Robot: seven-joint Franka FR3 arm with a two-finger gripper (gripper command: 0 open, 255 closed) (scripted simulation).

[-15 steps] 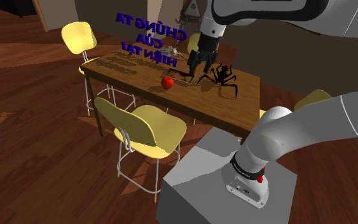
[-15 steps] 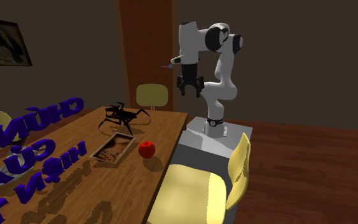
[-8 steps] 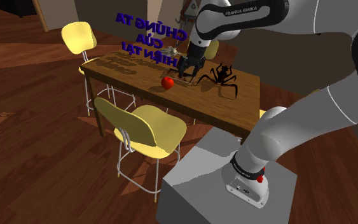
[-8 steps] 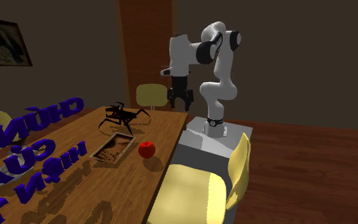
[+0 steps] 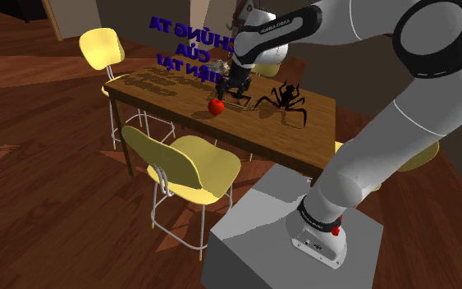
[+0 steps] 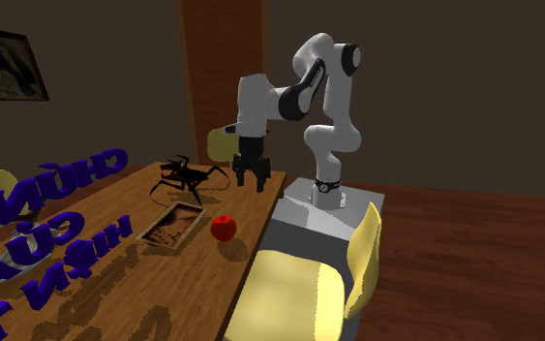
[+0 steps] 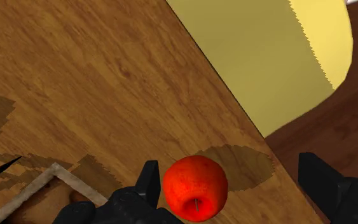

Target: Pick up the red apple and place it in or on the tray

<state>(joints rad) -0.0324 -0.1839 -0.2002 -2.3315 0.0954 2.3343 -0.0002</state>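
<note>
The red apple (image 5: 216,106) (image 6: 224,228) lies on the wooden table (image 5: 155,86), close to its edge. Beside it is a flat brown tray (image 6: 194,229), whose pale rim corner (image 7: 53,172) shows in the wrist view. My black gripper (image 5: 231,89) (image 6: 252,181) (image 7: 234,184) hangs open above the table, above and just beyond the apple. In the wrist view the apple (image 7: 195,188) sits between the spread fingers (image 7: 149,181), nearer one of them, untouched. A shadow lies on the table beside the apple.
A black spider figure (image 5: 285,97) (image 6: 188,176) stands on the table beyond the tray. Purple floating letters (image 5: 192,51) (image 6: 47,232) hover over the far end. Yellow chairs (image 5: 184,164) (image 6: 304,291) (image 7: 266,57) stand along the table's edge by the apple.
The arm has swung down and toward the apple, to the shoulder view's left. The gripper is lower and closer to the table, still open. The apple has not moved.
</note>
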